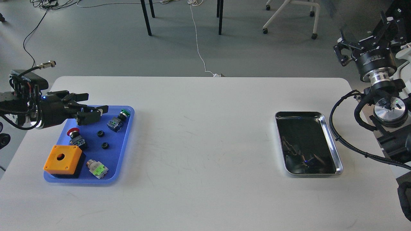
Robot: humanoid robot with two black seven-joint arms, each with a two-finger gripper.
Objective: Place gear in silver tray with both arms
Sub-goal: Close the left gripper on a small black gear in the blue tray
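Observation:
Two small black gears (100, 133) (105, 145) lie in the middle of the blue plastic tray (126, 141) at the left. My left gripper (96, 102) is open and hovers over the tray's far end, just behind the gears, holding nothing. The silver tray (331, 144) sits empty at the right of the white table. My right gripper (367, 37) is open and raised beyond the table's far right corner, well away from the silver tray.
The blue tray also holds an orange box (62, 158), a red push button (74, 134), a green push button (119, 119) and a green-white switch part (97, 169). The right arm's cable (350, 146) loops beside the silver tray. Chair legs stand on the floor beyond the table.

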